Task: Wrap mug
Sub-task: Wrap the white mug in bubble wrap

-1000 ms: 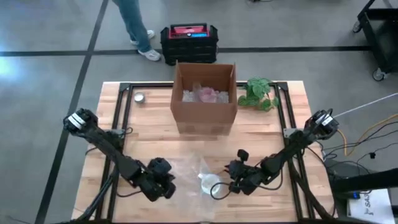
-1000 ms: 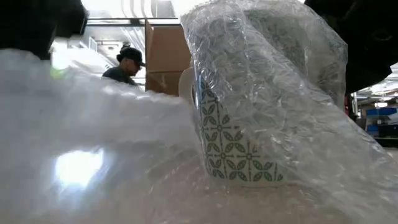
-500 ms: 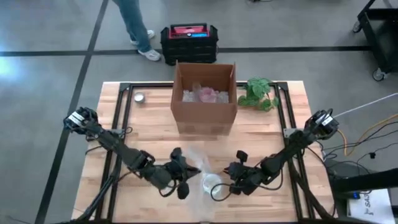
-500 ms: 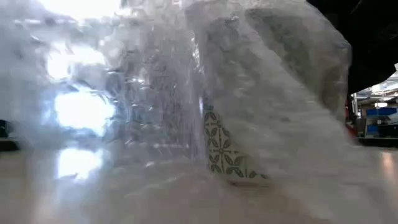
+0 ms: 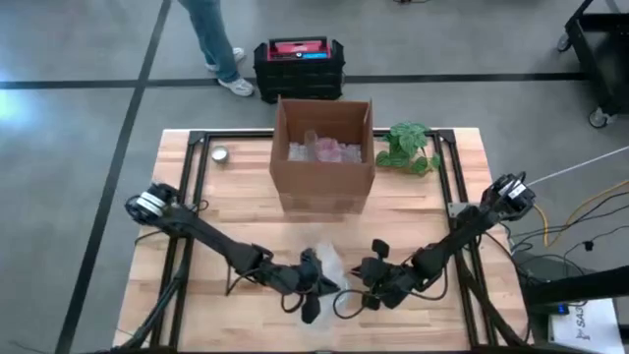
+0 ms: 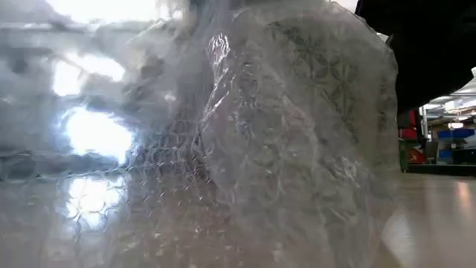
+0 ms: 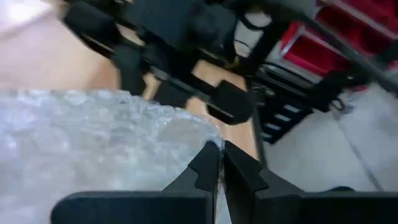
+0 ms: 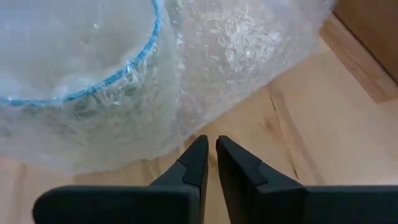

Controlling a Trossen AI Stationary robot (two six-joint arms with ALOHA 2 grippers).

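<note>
Already the mug (image 8: 74, 81) stood swathed in the bubble wrap (image 6: 245, 149), near the table's (image 5: 226, 211) front edge. The left gripper (image 7: 217, 163) had its jaws pinched shut on an edge of that sheet, the film trapped between them and the rest of it spreading away over the mug, just beyond the tips. The right gripper (image 8: 211, 155) sat low beside the mug with its jaws closed on nothing I could make out, the wrapped mug just ahead of them.

The risk, as I judged it, lay in the pull: drawn too hard or too low, the sheet could drag or tip the mug. A slack pinch could let the film slip out of the left jaws and spring open. The two grippers were also near each other, so a wide sweep could bump them together.
</note>
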